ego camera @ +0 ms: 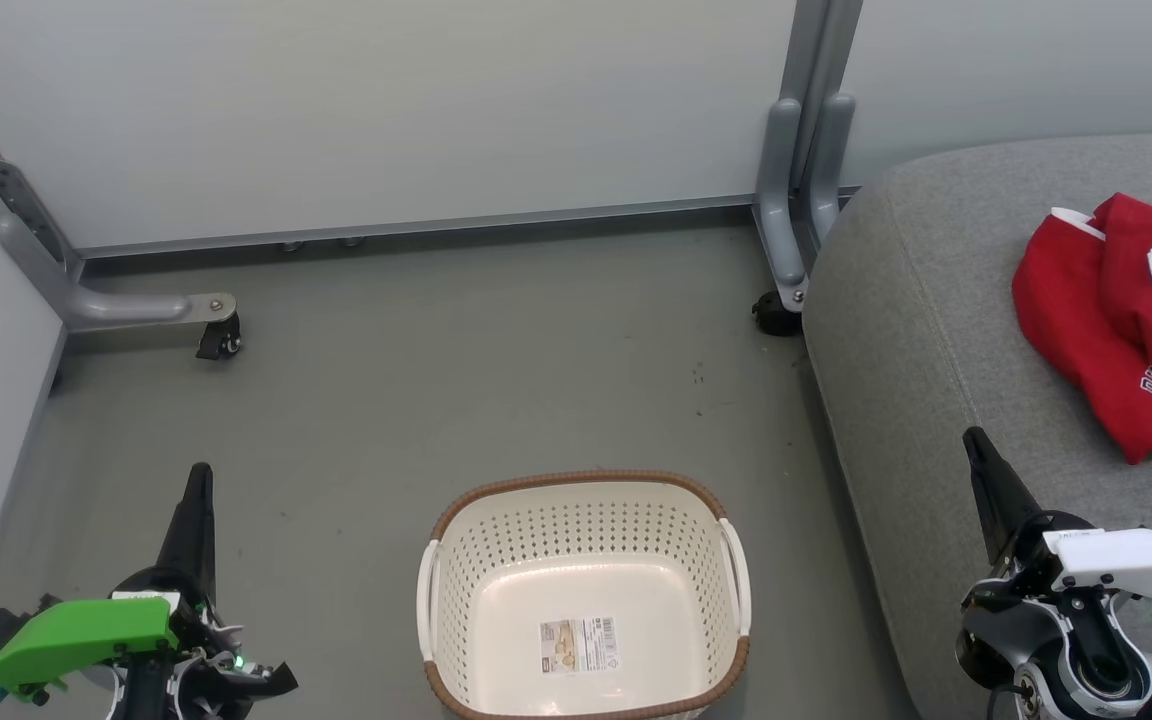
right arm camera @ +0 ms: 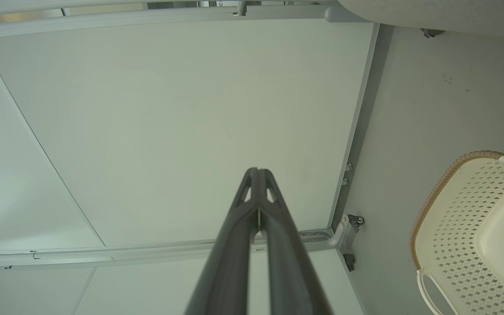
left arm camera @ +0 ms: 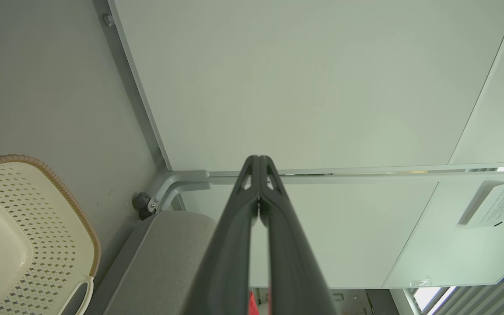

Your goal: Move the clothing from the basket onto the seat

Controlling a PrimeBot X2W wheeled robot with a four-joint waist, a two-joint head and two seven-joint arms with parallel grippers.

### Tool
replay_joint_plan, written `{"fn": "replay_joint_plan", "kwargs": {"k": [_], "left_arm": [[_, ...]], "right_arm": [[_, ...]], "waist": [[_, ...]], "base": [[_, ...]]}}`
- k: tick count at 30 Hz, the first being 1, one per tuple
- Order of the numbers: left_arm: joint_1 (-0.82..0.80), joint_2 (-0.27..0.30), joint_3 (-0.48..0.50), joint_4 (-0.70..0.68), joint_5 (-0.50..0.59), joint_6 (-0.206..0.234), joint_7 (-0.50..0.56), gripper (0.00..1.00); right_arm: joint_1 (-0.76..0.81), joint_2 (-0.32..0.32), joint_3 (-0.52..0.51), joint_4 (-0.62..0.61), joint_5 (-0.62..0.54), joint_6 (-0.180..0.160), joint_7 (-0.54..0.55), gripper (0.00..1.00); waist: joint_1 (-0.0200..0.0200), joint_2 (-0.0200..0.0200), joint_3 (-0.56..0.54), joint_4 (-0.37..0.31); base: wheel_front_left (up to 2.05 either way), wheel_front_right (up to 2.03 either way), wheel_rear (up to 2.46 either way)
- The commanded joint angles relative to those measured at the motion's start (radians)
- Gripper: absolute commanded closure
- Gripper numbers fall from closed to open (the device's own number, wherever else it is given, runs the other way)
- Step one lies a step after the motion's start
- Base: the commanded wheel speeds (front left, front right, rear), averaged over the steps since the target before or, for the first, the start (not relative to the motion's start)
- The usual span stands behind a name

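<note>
Nearest are two tools: the left tool (ego camera: 198, 485) and the right tool (ego camera: 978, 450), each with its two dark fingers pressed together. Between them one basket (ego camera: 576, 478) sits on the floor (ego camera: 386, 400), a label (ego camera: 577, 645) on its bare bottom, with open floor to its left and beyond. Its right rim is near the rounded edge of the one grey seat (ego camera: 886, 330). Farther back on the seat lies the clothing (ego camera: 1076, 320), one red heap (piece count unclear). At the wall panels (ego camera: 386, 110) stand a wheeled foot (ego camera: 219, 335) and another foot (ego camera: 776, 300).
</note>
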Motion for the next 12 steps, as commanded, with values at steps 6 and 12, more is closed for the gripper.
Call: {"fn": "replay_joint_plan", "kwargs": {"k": [6,12], "left_arm": [[-0.017,-0.004,0.004,0.001,0.007,-0.006,0.004,1.0],[-0.017,-0.006,0.006,0.001,0.009,-0.006,0.005,1.0]], "right_arm": [[-0.007,0.003,-0.005,0.002,-0.004,0.0,0.006,1.0],[-0.007,0.005,-0.007,0.002,-0.006,0.0,0.006,1.0]], "waist": [[0.0,0.0,0.0,0.0],[0.0,0.0,0.0,0.0]], "base": [[0.0,0.0,0.0],[0.0,0.0,0.0]]}}
